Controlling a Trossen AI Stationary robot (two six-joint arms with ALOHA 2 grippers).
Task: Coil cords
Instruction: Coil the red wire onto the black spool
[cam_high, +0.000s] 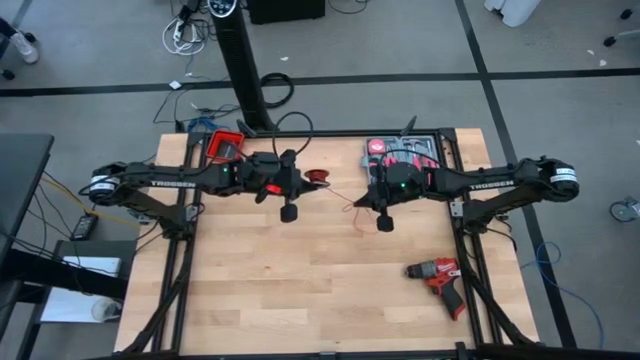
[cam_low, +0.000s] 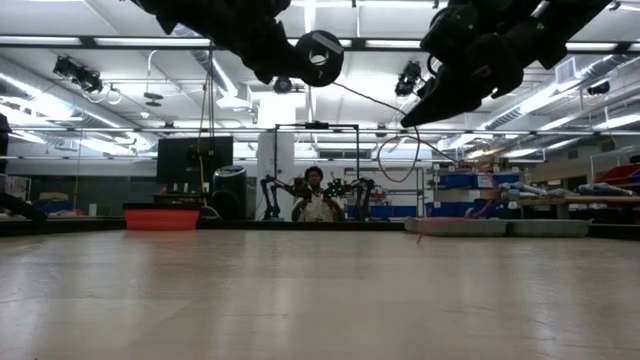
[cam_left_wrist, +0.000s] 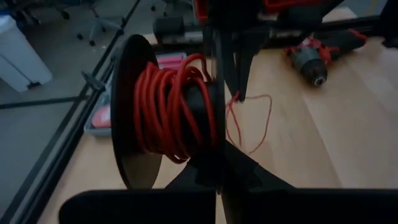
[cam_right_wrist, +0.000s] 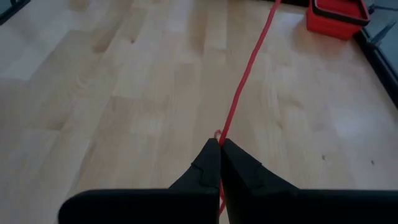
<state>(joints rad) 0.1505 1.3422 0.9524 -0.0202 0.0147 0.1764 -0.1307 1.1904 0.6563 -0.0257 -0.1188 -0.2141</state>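
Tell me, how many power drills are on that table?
1. The drill lies on its side on the wooden table, near the right arm's side, away from both end effectors. Others could be hidden in the tool tray.

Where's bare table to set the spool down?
Free: the wide front stretch of the table, left of the drill. Crowded: the back edge, with the red bin, the tool case and the red wire strung between both grippers.
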